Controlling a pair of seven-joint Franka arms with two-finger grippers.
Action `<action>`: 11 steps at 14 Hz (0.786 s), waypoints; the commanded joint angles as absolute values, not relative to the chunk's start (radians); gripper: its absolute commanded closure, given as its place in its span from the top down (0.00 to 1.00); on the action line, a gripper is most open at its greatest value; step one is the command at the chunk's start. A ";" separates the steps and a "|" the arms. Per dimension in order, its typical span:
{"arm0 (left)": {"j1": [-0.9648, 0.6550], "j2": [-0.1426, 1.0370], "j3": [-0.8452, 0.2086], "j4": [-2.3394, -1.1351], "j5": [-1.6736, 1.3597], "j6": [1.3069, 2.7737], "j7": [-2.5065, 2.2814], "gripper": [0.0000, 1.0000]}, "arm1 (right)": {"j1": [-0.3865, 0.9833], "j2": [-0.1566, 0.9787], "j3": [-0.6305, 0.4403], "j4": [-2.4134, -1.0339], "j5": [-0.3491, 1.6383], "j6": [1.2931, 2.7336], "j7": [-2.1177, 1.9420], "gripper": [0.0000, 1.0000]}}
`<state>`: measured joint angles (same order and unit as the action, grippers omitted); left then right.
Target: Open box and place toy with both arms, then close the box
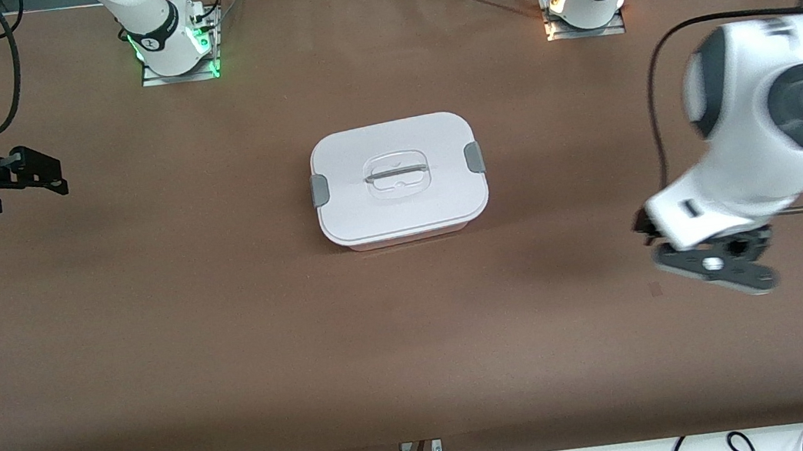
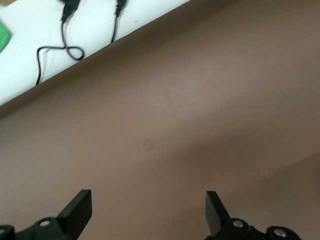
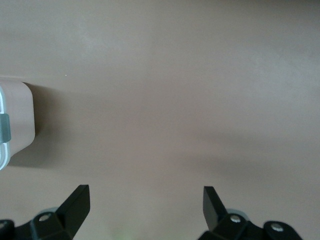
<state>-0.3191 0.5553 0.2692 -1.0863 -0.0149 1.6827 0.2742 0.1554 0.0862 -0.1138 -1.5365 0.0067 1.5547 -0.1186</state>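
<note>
The left claw (image 1: 713, 263) hangs high over bare desk (image 1: 230, 341) toward the left arm's end, fingers spread wide and holding nothing. Mid-desk sits the box (image 1: 398, 179), lid on and both grey clips (image 1: 474, 158) apparently down. It looks light, stiff and smooth; the clips and recessed handle (image 1: 397, 173) are the natural holds. No toy shows. The right claw (image 1: 42, 173) waits wide open at the right arm's end.

Even, bright overhead light; soft shadows on the table (image 1: 151, 328) (the left arm (image 1: 769, 130) is motion-blurred).
</note>
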 commanded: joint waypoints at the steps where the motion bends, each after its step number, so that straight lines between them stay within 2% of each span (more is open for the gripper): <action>1: -0.181 0.404 0.160 -1.238 -0.035 1.687 0.233 1.00 | 0.144 0.081 -0.115 -1.549 -0.003 1.557 -0.118 1.00; 3: -0.120 0.350 0.129 -1.284 -0.035 1.684 0.218 1.00 | 0.144 0.081 -0.115 -1.549 -0.002 1.555 -0.114 1.00; 6: -0.098 0.186 0.127 -1.451 -0.037 1.672 0.085 1.00 | 0.155 0.081 -0.112 -1.545 -0.003 1.577 -0.117 1.00; 8: -0.089 0.100 0.111 -1.520 -0.037 1.634 0.020 1.00 | 0.155 0.080 -0.109 -1.545 -0.003 1.575 -0.115 1.00; 11: -0.066 0.087 0.075 -1.525 -0.035 1.546 -0.026 1.00 | 0.155 0.080 -0.109 -1.545 -0.003 1.574 -0.115 1.00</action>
<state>-0.0867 0.1205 0.1024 -1.4722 -0.0166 1.5686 0.0026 0.1551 0.0877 -0.1135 -1.5427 0.0066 1.5699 -0.1189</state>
